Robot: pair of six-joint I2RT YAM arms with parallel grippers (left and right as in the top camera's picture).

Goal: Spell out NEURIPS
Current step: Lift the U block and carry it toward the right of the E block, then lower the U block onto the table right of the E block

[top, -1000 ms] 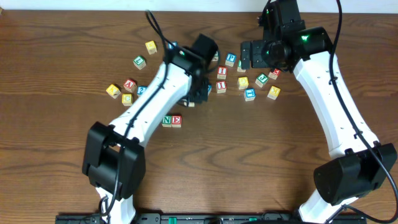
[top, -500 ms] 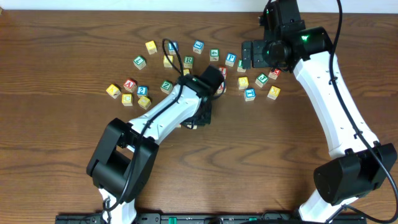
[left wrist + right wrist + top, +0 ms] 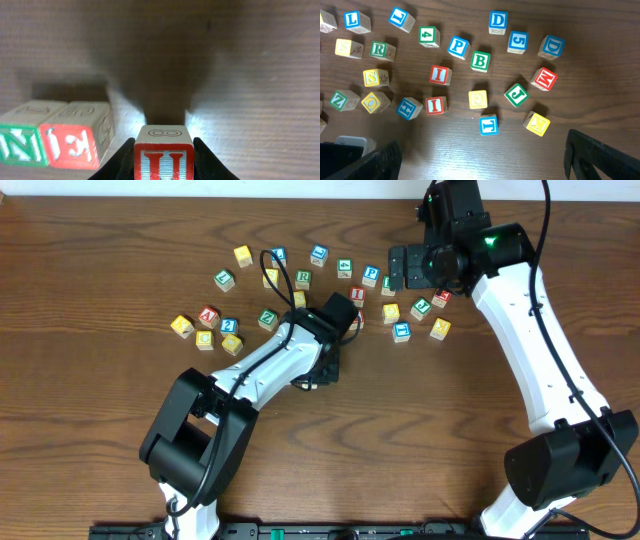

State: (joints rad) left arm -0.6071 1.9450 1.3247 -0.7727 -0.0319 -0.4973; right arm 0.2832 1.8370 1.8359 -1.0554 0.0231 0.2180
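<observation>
**Left claw clamped on the U cube, beside N and E**

Left claw: jaws are closed against both sides of the red-framed U cube, which sits squarely between them, letter face towards the wrist camera. Whether the cube's underside touches the bench cannot be told.

To the left of this claw in the wrist view, the green N cube and the red E cube rest on the bench – touching each other, side by side, N outermost. The E cube is near the U cube, with a gap between them. In the overhead view the left arm covers all three.

Right claw: jaws are spread wide, with nothing between them, hanging above the bench. Ahead of it lie the scattered cubes. The green R cube is far left, the blue P cube nearer centre, two red I cubes sit between, and the yellow S cube lies just below the R.
</observation>
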